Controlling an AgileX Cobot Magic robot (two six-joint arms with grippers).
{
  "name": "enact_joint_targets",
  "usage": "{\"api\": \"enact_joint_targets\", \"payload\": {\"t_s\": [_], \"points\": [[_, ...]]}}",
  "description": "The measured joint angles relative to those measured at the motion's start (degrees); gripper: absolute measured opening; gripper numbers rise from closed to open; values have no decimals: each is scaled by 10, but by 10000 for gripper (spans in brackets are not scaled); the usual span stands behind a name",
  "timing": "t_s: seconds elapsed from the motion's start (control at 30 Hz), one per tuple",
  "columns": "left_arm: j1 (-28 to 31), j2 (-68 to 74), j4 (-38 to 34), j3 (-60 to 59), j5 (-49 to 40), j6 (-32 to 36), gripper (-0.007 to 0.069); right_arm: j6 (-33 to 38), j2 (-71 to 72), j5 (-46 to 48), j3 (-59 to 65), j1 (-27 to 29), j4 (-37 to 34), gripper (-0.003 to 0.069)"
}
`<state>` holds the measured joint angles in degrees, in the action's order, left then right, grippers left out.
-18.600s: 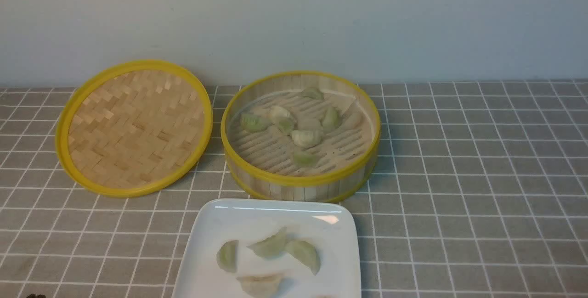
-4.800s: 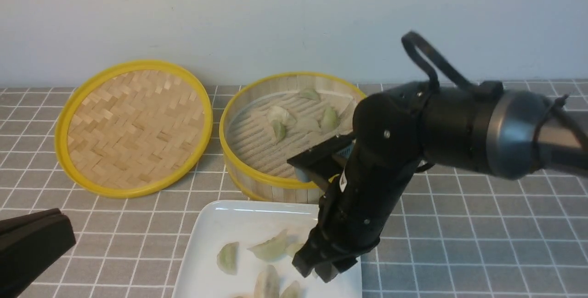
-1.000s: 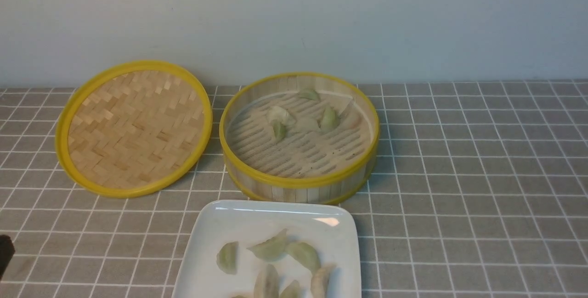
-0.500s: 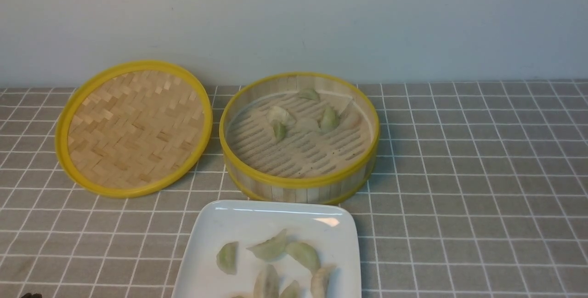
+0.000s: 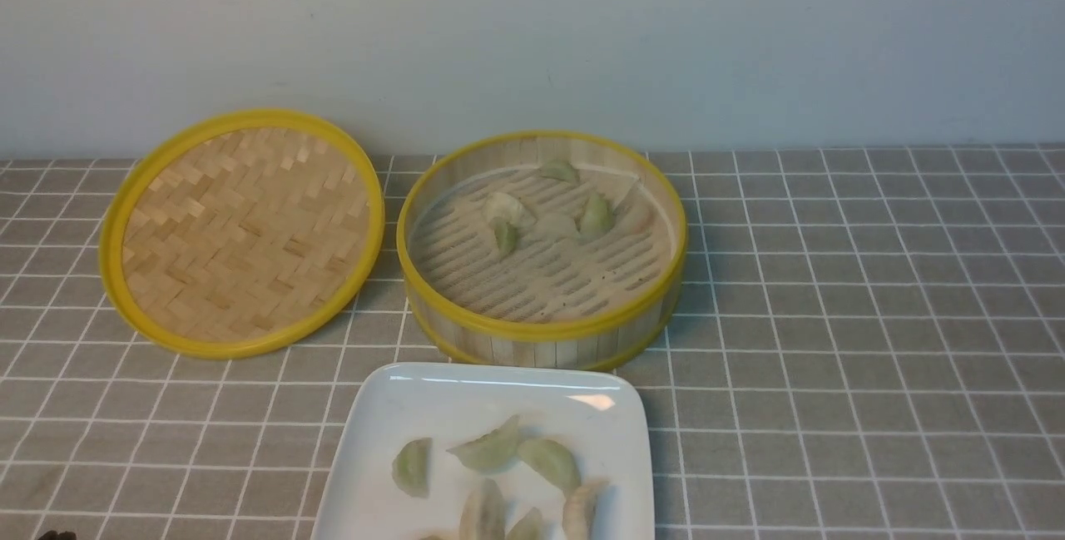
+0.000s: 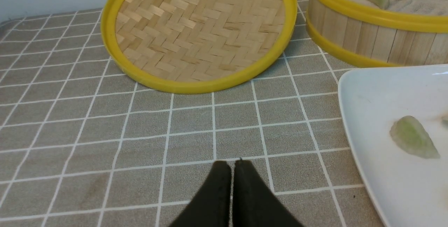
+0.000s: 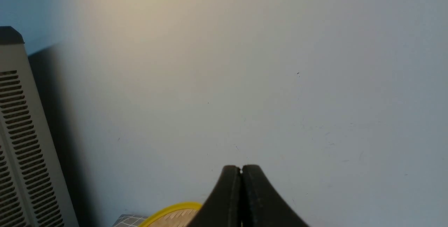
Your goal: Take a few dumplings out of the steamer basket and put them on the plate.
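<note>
- Front view: a pale blue-grey wall backs a bench (image 5: 832,315) covered in grey cloth with a white grid. The round deep bamboo steamer basket with yellow rims (image 5: 542,330) sits mid-scene, with the remaining pale green and off-white crescent dumplings (image 5: 549,207) clustered towards its 12 o'clock side. At the basket's 6 o'clock lies the glossy white rectangular ceramic plate (image 5: 433,394), holding several dumplings already. The shallow woven-bamboo lid with a yellow rim (image 5: 241,232) lies at the basket's 9 o'clock.
- Left wrist view: the left tool (image 6: 232,165) is closed and empty, low over the cloth, at the plate's 9 o'clock.
- Right wrist view: the right tool (image 7: 240,171) is closed and empty, raised, facing the wall.
- Judgement: enough seems moved. For another pick, open wide first, descend over the far rim, straddle one dumpling and squeeze gently.
</note>
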<state>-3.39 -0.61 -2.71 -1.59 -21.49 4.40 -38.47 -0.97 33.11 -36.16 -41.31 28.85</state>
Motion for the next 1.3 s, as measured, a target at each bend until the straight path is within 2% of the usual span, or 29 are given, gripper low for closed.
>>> {"api": "enact_joint_targets", "payload": {"t_s": [0.37, 0.47, 0.7, 0.77, 1.03, 1.13, 1.3], "points": [[0, 0, 0, 0, -1, 0, -5, 9, 0, 0, 0, 0, -6, -14], [0, 0, 0, 0, -1, 0, -5, 66, 0, -14, 0, 0, -67, -14], [0, 0, -1, 0, -1, 0, -5, 296, 0, -64, 0, 0, -267, -14], [0, 0, -1, 0, -1, 0, -5, 339, 0, -68, 0, 0, -302, -14], [0, 0, -1, 0, -1, 0, -5, 359, 0, -69, 2, 3, -322, -14], [0, 0, -1, 0, -1, 0, -5, 360, 3, -69, 28, 62, -313, -14], [0, 0, -1, 0, -2, 0, -5, 360, 4, -69, 115, 212, -283, -14]]}}
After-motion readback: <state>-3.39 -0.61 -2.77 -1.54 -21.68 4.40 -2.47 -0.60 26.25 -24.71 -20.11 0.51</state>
